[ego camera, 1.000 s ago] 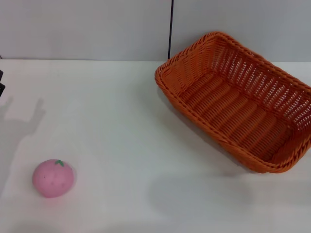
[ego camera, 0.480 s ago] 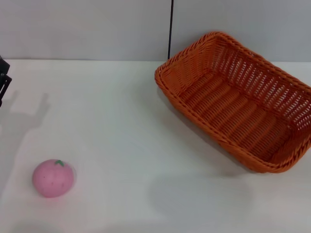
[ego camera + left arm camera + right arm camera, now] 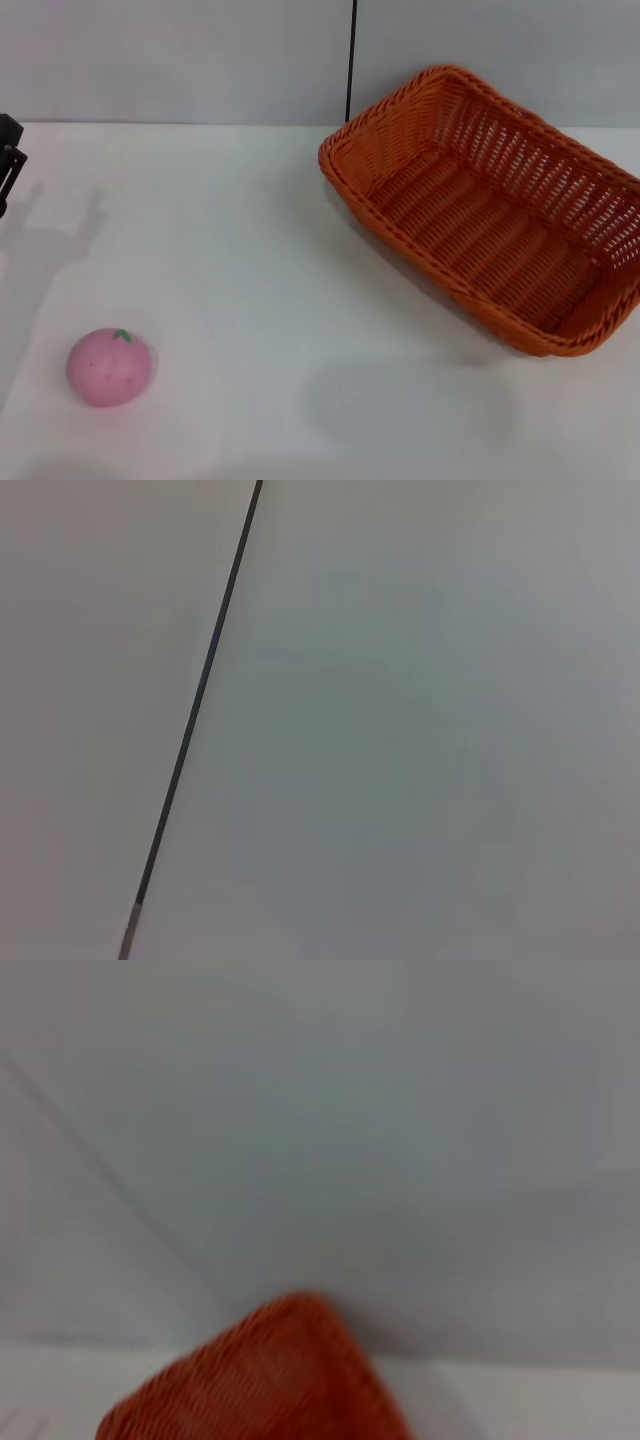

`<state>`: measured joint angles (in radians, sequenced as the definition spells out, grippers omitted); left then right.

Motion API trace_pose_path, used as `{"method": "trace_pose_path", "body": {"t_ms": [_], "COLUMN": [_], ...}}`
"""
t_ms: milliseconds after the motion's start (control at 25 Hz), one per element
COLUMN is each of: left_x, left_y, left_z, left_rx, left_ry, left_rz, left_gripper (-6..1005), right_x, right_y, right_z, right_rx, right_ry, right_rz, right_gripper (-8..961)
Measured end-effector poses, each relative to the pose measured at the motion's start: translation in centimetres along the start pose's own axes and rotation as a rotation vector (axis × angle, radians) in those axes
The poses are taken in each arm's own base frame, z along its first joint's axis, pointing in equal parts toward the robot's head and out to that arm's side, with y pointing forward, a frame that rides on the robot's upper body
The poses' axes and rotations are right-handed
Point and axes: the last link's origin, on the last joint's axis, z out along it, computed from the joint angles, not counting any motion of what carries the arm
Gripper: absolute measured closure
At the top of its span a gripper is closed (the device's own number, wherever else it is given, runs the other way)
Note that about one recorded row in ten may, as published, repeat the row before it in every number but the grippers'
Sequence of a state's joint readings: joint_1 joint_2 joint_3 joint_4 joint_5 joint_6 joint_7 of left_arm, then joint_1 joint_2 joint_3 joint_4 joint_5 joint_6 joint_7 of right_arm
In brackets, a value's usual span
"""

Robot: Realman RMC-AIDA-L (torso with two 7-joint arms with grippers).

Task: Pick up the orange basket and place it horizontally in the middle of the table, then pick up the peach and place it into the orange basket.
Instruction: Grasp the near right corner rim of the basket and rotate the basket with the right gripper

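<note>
The orange basket [image 3: 480,225] lies empty on the right side of the table [image 3: 230,250], turned at a diagonal with one corner toward the back wall. A blurred corner of the orange basket [image 3: 260,1380] also fills the low edge of the right wrist view. Near the table's front left sits the peach [image 3: 109,366], pink with a small green leaf on top. A dark piece of my left gripper [image 3: 8,160] pokes in at the far left edge, well behind the peach and apart from it. My right gripper is out of view.
A grey wall with a dark vertical seam [image 3: 350,60] runs behind the table. The left wrist view holds only that wall and seam [image 3: 195,710]. The left arm's shadow [image 3: 50,250] falls across the table's left side.
The left gripper's dark tip has come a little farther into the head view at the left edge, and its shadow has shifted with it. Basket and peach have not moved.
</note>
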<state>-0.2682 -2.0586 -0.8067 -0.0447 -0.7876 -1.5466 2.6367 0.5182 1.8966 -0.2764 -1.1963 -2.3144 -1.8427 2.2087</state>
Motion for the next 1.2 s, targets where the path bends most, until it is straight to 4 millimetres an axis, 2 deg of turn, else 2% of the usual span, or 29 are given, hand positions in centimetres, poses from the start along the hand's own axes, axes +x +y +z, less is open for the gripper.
{"method": "trace_pose_path", "body": {"t_ms": [40, 160, 200, 240, 280, 320, 400, 800, 1200], "left_x": [0.0, 0.0, 0.0, 0.0, 0.0, 0.0, 0.0, 0.0, 0.0], "left_y": [0.0, 0.1, 0.0, 0.0, 0.0, 0.0, -0.1, -0.2, -0.1], "left_z": [0.0, -0.4, -0.7, -0.7, -1.0, -1.1, -1.4, -2.0, -1.9], "left_rx": [0.000, 0.002, 0.006, 0.006, 0.010, 0.011, 0.018, 0.026, 0.023], "left_ry": [0.000, 0.003, 0.003, 0.003, 0.003, 0.003, 0.004, 0.002, 0.004], "left_rz": [0.000, -0.003, -0.004, -0.004, -0.005, -0.006, -0.007, -0.007, -0.008], "left_gripper": [171, 171, 171, 172, 172, 172, 172, 173, 174], "right_x": [0.0, -0.9, -1.1, -1.1, -1.1, -1.1, -1.0, 0.5, 1.9], "right_y": [0.0, 0.9, 1.2, 1.2, 1.3, 1.3, 1.2, 0.6, -0.1], "right_z": [0.0, 2.3, 3.8, 3.8, 5.0, 5.0, 6.5, 9.7, 11.6], "right_rx": [0.000, -0.028, -0.016, -0.016, 0.010, 0.010, 0.038, 0.038, 0.058], "right_ry": [0.000, 0.108, 0.158, 0.158, 0.193, 0.193, 0.224, 0.242, 0.202], "right_rz": [0.000, 0.003, 0.012, 0.012, 0.018, 0.018, 0.020, 0.019, -0.024], "right_gripper": [124, 124, 124, 124, 124, 124, 124, 125, 126]}}
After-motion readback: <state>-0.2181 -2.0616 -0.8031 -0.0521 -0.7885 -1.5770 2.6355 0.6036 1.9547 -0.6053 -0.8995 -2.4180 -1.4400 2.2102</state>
